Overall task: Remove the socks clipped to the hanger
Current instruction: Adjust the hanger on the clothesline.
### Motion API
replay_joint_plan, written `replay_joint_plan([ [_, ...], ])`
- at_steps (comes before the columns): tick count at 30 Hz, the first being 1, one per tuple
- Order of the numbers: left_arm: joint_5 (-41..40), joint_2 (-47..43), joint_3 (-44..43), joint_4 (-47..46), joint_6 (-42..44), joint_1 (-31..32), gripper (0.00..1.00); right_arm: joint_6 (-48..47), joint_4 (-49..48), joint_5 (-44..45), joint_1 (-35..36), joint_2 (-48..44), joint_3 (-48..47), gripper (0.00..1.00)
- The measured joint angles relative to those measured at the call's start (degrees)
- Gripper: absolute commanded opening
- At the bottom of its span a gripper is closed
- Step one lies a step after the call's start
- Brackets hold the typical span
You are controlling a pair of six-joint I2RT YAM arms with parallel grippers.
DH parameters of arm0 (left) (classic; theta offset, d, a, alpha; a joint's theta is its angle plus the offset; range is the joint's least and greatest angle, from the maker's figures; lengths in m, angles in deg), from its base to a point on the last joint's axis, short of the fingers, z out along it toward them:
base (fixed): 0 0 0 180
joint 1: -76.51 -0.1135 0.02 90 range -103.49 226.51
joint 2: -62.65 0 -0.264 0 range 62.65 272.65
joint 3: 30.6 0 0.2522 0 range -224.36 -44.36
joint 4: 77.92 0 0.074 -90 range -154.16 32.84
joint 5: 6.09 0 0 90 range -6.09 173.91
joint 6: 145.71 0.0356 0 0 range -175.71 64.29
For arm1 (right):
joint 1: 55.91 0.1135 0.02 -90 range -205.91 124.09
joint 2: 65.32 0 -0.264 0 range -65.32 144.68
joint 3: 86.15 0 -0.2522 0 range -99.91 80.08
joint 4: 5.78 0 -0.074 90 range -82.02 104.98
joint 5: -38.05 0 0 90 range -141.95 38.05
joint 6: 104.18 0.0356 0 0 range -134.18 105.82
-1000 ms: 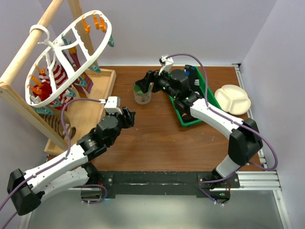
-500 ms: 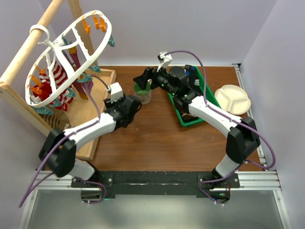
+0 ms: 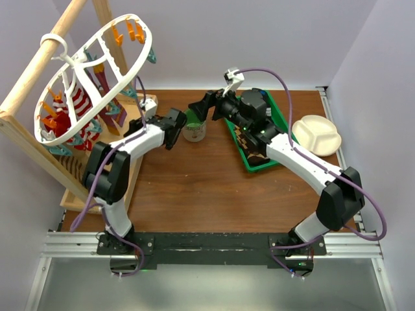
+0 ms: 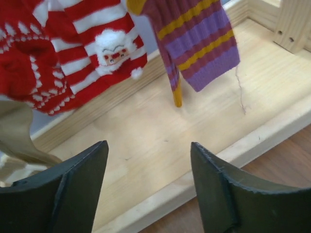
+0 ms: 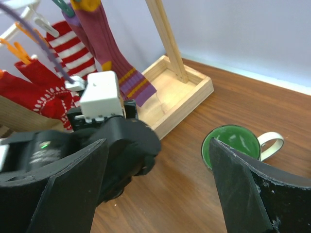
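Evidently the job is far from finished. Several socks [image 3: 78, 100] hang from the clips on the near-left part of the hanger [image 3: 138, 68], which hangs tilted on the wooden pole frame [image 3: 39, 61] at the far left of the bench [image 3: 194, 188].

- Left wrist view: a red-and-white striped sock [image 4: 97, 53] and a purple sock with yellow bands [image 4: 199, 43] dangle above the wooden tray [image 4: 160, 131].
- The orange clips [image 3: 126, 31] at the far end of the hanger carry nothing.
- Something dark-and-tan patterned lies in the green bin [image 3: 275, 120]. I cannot tell whether it is a sock already taken off.

My left end effector [image 4: 148, 150] is spread wide and empty. It is low over the near rim of the tray, just right of the hanging socks, and touches none of them.

My right end effector [image 5: 158, 145] is also wide and empty. It hovers near the green mug [image 5: 232, 143], well apart from the hanger.

Judgement: at most a small share is done. Every sock on the near-left clips remains to be pulled free. Next I expect to lift the left end effector to the purple sock, which is the closest.
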Motion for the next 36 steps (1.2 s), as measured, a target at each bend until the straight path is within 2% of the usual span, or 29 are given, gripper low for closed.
replay_joint_plan([
  [2, -0.48, 3.69, -5.25, 10.95, -10.45, -0.76, 0.89, 0.00, -0.15, 0.00, -0.15, -0.79, 0.15, 0.88],
  [4, -1.11, 9.33, -12.70, 22.14, -18.51, -1.38, 0.91, 0.00, -0.48, 0.00, -0.13, -1.31, 0.76, 0.88],
  [7, -1.44, 14.86, -17.97, 29.51, -23.65, -1.73, 0.94, 0.04, -0.68, 0.00, -0.13, -1.57, 2.05, 0.88],
  [12, -1.40, 16.87, -18.73, 37.46, -26.75, -1.77, 0.99, 0.02, -0.57, 0.02, -0.17, -1.55, 3.61, 0.88],
  [19, -2.01, 18.71, -24.17, 39.78, -22.77, -1.79, 1.00, 0.02, -0.48, -0.07, -0.24, -1.55, 3.63, 0.88],
  [25, -2.89, 21.97, -29.94, 40.17, -13.51, -1.79, 1.00, 0.07, -0.48, -1.16, -0.24, -1.55, 3.61, 0.88],
  [36, -3.34, 25.83, -33.44, 40.35, 1.75, -1.81, 1.00, 0.00, -0.22, -1.49, -0.24, -1.55, 3.61, 0.88],
])
